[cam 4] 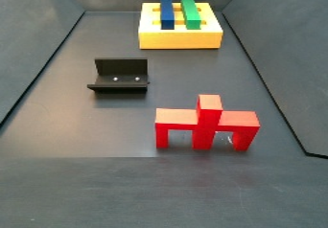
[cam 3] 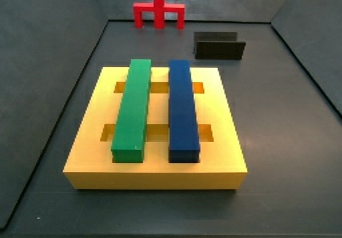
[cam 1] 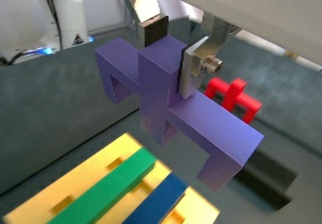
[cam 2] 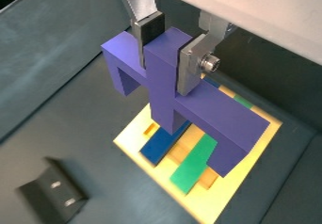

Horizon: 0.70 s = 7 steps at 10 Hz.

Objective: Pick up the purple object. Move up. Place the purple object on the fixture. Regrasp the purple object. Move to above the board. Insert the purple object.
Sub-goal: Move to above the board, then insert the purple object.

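Observation:
My gripper [cam 1: 174, 51] is shut on the purple object [cam 1: 164, 91], a blocky piece with a central upright and legs. The silver fingers [cam 1: 197, 66] clamp the upright from both sides. In both wrist views the piece hangs in the air, and in a wrist view [cam 2: 164, 77] it sits above the yellow board [cam 2: 135, 138]. The board holds a green bar [cam 3: 131, 107] and a blue bar [cam 3: 182, 107], with open slots beside them. Neither side view shows the gripper, and only one shows a bit of the purple object, at its top edge.
The dark fixture [cam 4: 119, 76] stands on the grey floor between the board [cam 4: 179, 40] and a red object [cam 4: 205, 126]. In a wrist view the fixture [cam 1: 270, 181] lies beside the purple piece and the red object [cam 1: 233, 94] beyond it. Walls ring the floor.

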Available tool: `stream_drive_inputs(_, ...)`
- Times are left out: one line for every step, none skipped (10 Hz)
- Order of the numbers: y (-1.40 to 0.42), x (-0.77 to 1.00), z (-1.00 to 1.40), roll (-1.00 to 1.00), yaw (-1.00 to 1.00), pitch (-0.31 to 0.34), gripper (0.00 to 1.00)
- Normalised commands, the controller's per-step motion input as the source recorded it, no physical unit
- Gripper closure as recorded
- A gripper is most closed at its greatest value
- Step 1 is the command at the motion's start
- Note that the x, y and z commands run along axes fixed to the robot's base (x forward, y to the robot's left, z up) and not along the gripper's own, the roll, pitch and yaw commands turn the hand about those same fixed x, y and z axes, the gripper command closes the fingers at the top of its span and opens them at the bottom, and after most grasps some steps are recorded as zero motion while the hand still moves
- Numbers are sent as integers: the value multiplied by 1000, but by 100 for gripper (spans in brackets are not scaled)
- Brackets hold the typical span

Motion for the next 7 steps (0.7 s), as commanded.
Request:
stream_drive_inputs(28, -45, 8, -708, 29, 0, 100)
stream_drive_inputs(15, -38, -5, -484, 15, -12, 100)
stream_drive_inputs(8, -27, 2, -266, 5, -11, 100)
stream_drive_inputs(-197, -9, -314, -49, 0, -70, 100)
stream_drive_inputs(-529, 0, -471, 3, 6, -77, 100)
stream_drive_inputs(-611, 0, -580, 33, 0, -141, 100)
stream_drive_inputs(-611, 0, -706, 56, 0, -154, 100)
